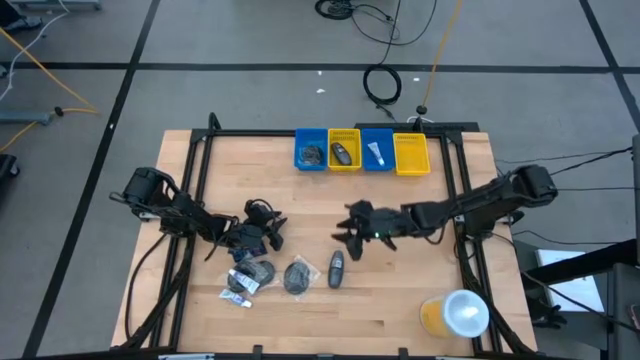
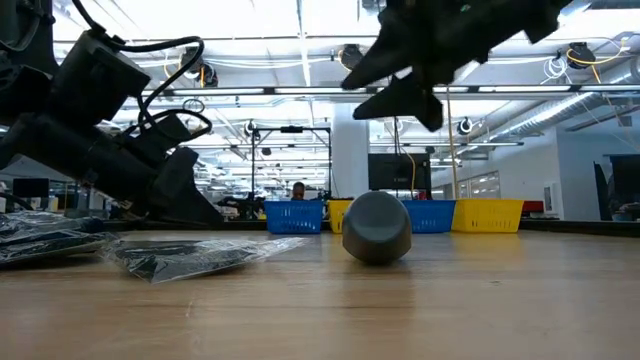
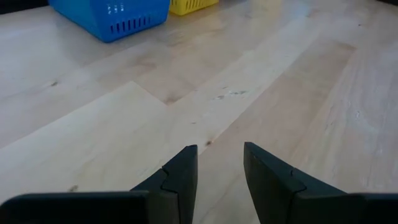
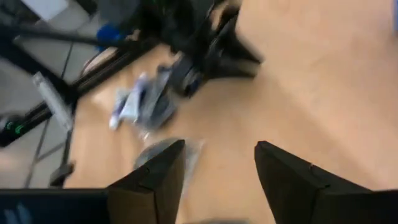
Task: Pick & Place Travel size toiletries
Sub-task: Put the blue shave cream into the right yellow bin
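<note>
Several toiletries lie on the wooden table near its front: a dark bottle (image 1: 336, 268) on its side, seen end-on in the low view (image 2: 377, 227), two clear-wrapped dark round pieces (image 1: 298, 275) (image 1: 258, 270), and two white-and-blue tubes (image 1: 240, 285). My right gripper (image 1: 346, 235) hangs open above the table, just beyond the bottle, with nothing between its fingers (image 4: 219, 162). Just beyond the left-hand items, my left gripper (image 1: 274, 236) rests low over the table, open and empty (image 3: 221, 162).
Four small bins stand in a row at the table's far edge: blue (image 1: 311, 150) with a dark item, yellow (image 1: 344, 150) with a dark bottle, blue (image 1: 377, 150) with a white tube, and yellow (image 1: 412, 153). A yellow cup with a white lid (image 1: 458, 313) stands at the near right corner.
</note>
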You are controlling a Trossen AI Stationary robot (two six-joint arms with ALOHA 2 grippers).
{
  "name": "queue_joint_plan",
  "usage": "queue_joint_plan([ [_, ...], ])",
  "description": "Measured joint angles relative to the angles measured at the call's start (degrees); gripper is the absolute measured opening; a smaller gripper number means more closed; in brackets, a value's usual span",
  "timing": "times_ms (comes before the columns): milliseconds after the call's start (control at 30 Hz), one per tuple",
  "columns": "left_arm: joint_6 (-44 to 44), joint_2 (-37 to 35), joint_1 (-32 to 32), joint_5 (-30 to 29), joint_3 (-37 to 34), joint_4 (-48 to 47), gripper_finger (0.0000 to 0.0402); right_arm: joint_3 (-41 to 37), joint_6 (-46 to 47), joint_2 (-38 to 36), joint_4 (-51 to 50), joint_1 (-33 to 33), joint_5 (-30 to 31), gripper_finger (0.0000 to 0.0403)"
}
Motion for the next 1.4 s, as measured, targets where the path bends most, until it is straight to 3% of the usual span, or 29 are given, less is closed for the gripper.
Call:
queue_joint_plan([
  [267,0.88,0.0,0.61,-0.12,-0.01,0.52,0.0127,0.36,9.07,3.69,-1.03,5.8,-0.63,0.0315],
  [400,1.57,0.0,0.61,0.09,0.01,1.14,0.0127,0.83,8.44,7.98,-2.05,8.32,-1.55,0.0358],
  [633,1.59,0.0,0.61,0.29,0.01,1.27,0.0127,5.94,-3.1,14.47,-2.34,13.23,-0.68,0.0359],
  [933,3.7,0.0,0.12,2.51,0.01,1.3,0.0127,6.73,0.11,14.63,-6.02,20.18,9.85,0.0341],
  [1067,7.86,-5.11,-1.44,5.42,0.1,-0.83,0.0127,6.57,-0.27,14.61,-7.16,21.41,15.07,0.0341],
  [1200,4.63,-15.66,-3.65,6.06,0.62,-17.13,0.0127,4.8,-2.33,14.61,-6.02,20.83,16.17,0.0341],
  [1400,-14.5,-30.99,-9.3,10.89,8.63,-61.35,0.0127,0.0,-0.77,14.61,-4.07,17.77,20.74,0.0341],
])
